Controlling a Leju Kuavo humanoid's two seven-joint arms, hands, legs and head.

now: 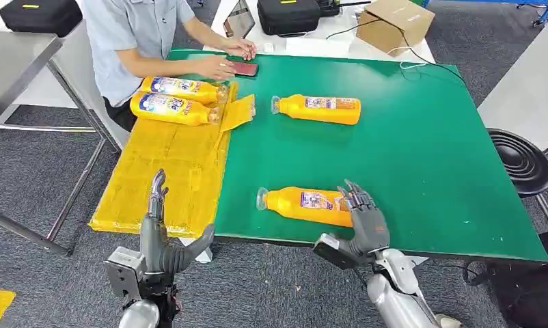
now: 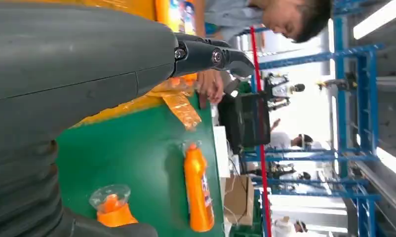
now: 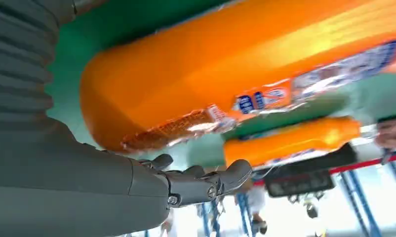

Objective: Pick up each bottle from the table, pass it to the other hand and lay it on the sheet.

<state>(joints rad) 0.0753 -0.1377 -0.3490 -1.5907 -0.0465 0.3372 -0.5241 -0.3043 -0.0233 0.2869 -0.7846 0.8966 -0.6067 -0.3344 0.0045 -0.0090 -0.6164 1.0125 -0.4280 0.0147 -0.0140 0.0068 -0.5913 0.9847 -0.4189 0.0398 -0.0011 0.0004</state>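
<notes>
A green tabletop (image 1: 421, 150) carries two orange bottles lying on their sides: one (image 1: 319, 109) near the middle, another (image 1: 302, 203) by the near edge. A yellow sheet (image 1: 169, 164) covers its left edge, holding two more bottles (image 1: 179, 99).

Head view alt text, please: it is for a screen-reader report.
The right hand reaches the base of the near bottle on the green table. Another bottle lies beyond, two rest on the yellow sheet, and the left hand is open.
</notes>
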